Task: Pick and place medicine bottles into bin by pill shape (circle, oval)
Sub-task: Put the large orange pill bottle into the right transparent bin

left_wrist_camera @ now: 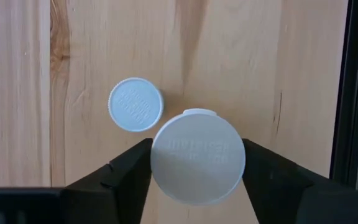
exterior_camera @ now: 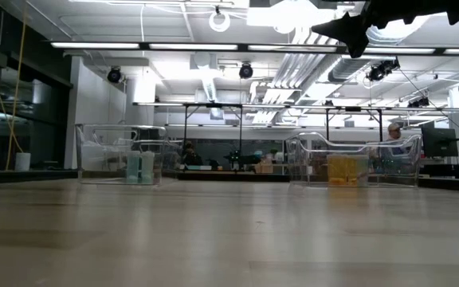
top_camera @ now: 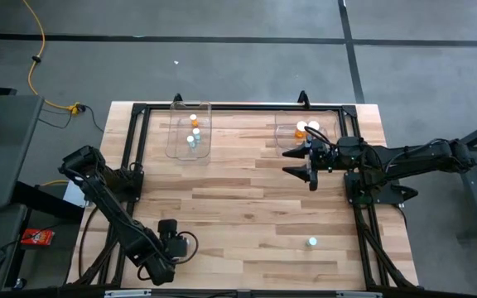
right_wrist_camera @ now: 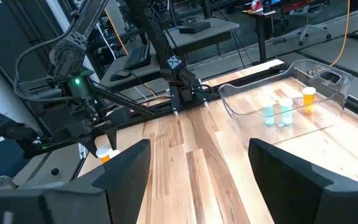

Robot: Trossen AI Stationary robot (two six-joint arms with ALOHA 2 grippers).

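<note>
We see even overhead light on the desk (top_camera: 247, 207) in the high view, with soft shadows. In the low view, bright ceiling strip lights (exterior_camera: 213, 46) glare and the near desk surface blurs. The white cap (left_wrist_camera: 197, 157) close to the left wrist camera looks soft.

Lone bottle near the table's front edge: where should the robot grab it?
Take the lone bottle by its round sides, coming straight down from above. It seems to stand upright, with bare wood all around. The open right tool is nearer; the left tool is closing around another bottle.
</note>
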